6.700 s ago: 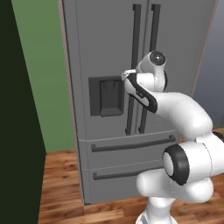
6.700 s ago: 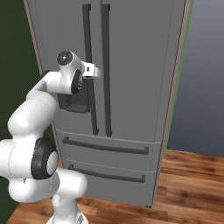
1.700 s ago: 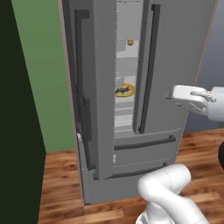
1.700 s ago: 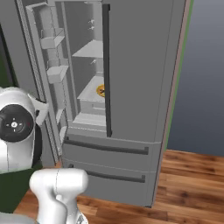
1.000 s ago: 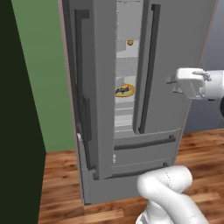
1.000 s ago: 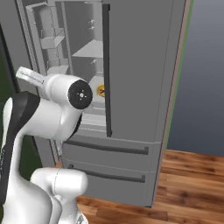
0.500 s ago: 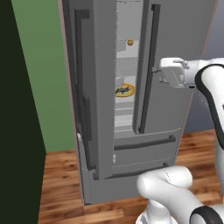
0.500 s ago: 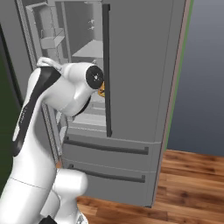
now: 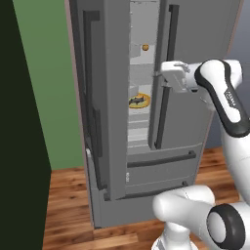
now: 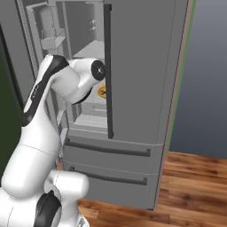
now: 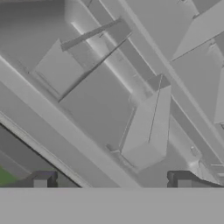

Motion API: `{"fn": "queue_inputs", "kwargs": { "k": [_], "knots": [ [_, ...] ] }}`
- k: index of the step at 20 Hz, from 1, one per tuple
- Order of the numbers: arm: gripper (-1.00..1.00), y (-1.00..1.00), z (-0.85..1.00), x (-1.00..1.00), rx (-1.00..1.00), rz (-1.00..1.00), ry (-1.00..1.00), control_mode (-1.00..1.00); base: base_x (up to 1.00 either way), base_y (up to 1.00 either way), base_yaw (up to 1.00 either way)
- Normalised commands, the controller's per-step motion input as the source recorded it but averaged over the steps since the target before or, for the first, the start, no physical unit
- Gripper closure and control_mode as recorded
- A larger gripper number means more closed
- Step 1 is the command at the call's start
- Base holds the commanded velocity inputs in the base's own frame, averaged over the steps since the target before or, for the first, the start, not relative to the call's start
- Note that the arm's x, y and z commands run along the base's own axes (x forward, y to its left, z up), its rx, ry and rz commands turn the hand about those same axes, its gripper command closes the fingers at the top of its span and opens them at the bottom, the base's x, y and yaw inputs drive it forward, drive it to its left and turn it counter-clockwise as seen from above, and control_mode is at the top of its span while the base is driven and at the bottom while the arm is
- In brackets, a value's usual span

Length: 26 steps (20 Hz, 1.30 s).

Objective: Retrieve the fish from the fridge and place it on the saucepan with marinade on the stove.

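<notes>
Left base view shows the tall grey double-door fridge point(image 9: 146, 112) with its left door swung open, so the first small job looks done. Inside, on a white shelf point(image 9: 137, 110), sits a round orange-yellow plate point(image 9: 138, 101) with the small dark grey fish point(image 9: 138, 100) lying on it. A tiny orange ball point(image 9: 145, 47) rests on a higher shelf. The white robot arm's gripper point(image 9: 166, 74) is up near the edge of the shut right door, close to the opening but not inside it. Its jaws are wide apart and hold nothing (the hand view shows the two dark tips with only grey fridge parts past them). The fish is not yet picked up. Reaching in, grabbing it, and carrying it to the pan are all left to do.
</notes>
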Motion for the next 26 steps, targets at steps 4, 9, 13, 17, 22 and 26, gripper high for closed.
{"fn": "queue_inputs", "kwargs": {
  "k": [4,9,13,17,22,26],
  "knots": [
    [-1.0,0.64,-0.11,0.39,0.0,0.07,0.0,-1.0,0.0,0.0,0.0],
    [-1.0,0.81,-0.06,0.26,0.0,0.1,0.0,-1.0,0.0,0.0,0.0],
    [-1.0,0.96,-0.03,0.01,0.02,0.14,0.0,-1.0,0.0,0.0,0.0],
    [-1.0,0.95,-0.03,0.0,0.09,0.14,0.0,-1.0,0.0,0.0,0.0],
    [-1.0,0.76,-0.17,0.0,0.22,0.1,0.0,-1.0,0.0,0.0,0.0],
    [-1.0,0.3,-0.11,0.0,0.1,0.02,0.03,-1.0,0.0,0.0,0.0]
  ]
}}
